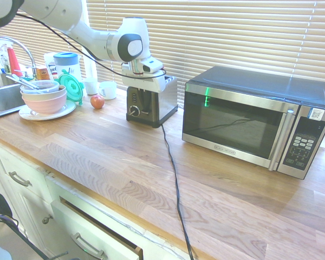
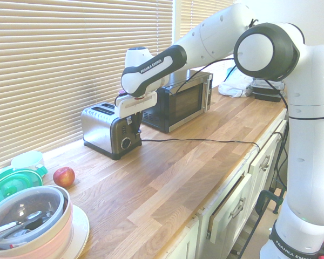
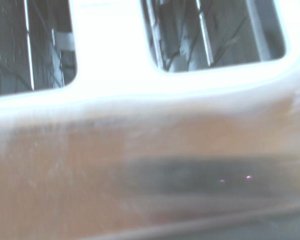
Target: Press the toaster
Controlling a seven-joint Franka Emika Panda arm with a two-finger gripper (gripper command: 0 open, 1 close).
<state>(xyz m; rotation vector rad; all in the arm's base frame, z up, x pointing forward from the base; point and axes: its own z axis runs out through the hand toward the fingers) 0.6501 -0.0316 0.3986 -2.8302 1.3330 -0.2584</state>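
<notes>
The toaster [image 1: 150, 99] is set on the wooden table [image 1: 151, 162] close to the blinds, between the microwave [image 1: 257, 120] and a red apple [image 1: 97, 101]. Its long axis is laid from the window side toward the table's front edge, so that the black end panel, with its round knob [image 1: 134, 110], is turned outward to the room. The lever is taken to sit on that same black panel, to the right of the knob, though it is largely hidden behind the arm's wrist in both exterior views.

The gripper [image 2: 130, 120] is seen directly over the panel end of the toaster, pointed downward, with the fingers hanging just in front of the black face. They are closed, and nothing is seen to be held. In the wrist view the two slots [image 3: 210, 35] and the bright top of the toaster fill the picture from very close, which agrees with a position right above it.

The coming move is therefore judged to turn on a straight descent: the lever lies below the gripper, along the panel face, not to either side.

Beyond the apple, stacked bowls [image 1: 43, 97] on a plate are set beside the sink [image 1: 2, 95].
</notes>
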